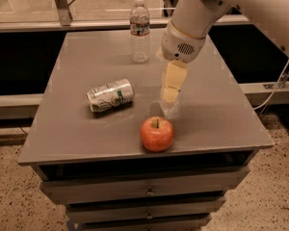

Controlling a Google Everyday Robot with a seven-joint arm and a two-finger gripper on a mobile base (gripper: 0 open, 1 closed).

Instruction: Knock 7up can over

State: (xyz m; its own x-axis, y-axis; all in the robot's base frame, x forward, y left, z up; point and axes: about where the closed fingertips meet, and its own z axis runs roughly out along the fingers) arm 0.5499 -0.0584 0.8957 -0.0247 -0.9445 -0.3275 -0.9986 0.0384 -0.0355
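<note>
The 7up can (110,95), silver-white with green markings, lies on its side on the grey table (216,114), left of centre. My gripper (170,91) hangs above the table to the right of the can, apart from it, with its pale yellow fingers (173,80) pointing down. It holds nothing. The white arm comes in from the upper right.
A red apple (157,134) sits near the table's front edge, just below the gripper. A clear plastic water bottle (139,30) stands upright at the back of the table. Drawers run below the tabletop. Floor surrounds the table.
</note>
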